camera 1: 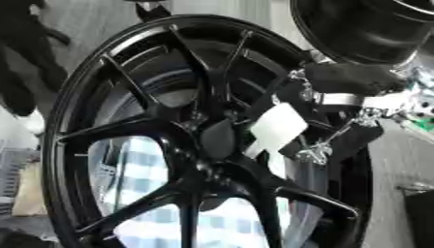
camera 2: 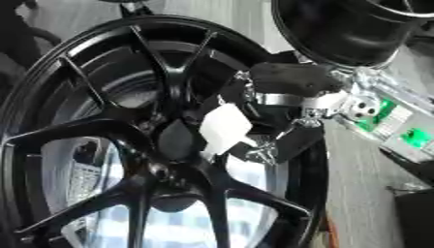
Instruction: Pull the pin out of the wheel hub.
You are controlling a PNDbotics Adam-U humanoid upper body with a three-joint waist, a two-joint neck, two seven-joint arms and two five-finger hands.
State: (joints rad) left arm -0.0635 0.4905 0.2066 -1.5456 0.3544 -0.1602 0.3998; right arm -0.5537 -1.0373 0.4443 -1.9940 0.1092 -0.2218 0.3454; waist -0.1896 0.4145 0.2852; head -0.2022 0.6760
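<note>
The frame was filled, nearest of all, by a glossy black alloy wheel hub (camera 1: 203, 145), stood upright and seen slightly askew, its forked spokes fanned out from a dark centre cap (camera 1: 217, 139). Through the lower gaps between the spokes, a blue-and-white chequered surface (camera 1: 140, 164) was glimpsed behind the wheel.

Just right of the centre cap, a pale, whitish block with a short stem was seen set against the spokes, tilted on a corner — whether it was the pin itself or a block on it could not be told. No writing, brand or label could be read on it, nor on the wheel.

The right hand (camera 2: 292, 80) was reached in from the upper right, its dark padded fingers laid over the rim and a spoke just above and to the right of the white block. Silver joints and a wrist with green circuit boards (camera 2: 398, 127) were shown behind it. How far the fingers were curled, and whether anything was pinched, could not be told. The left hand was not seen in either view.

Farther back, at upper right, the dark barrel of a second wheel (camera 1: 364, 29) was seen.
</note>
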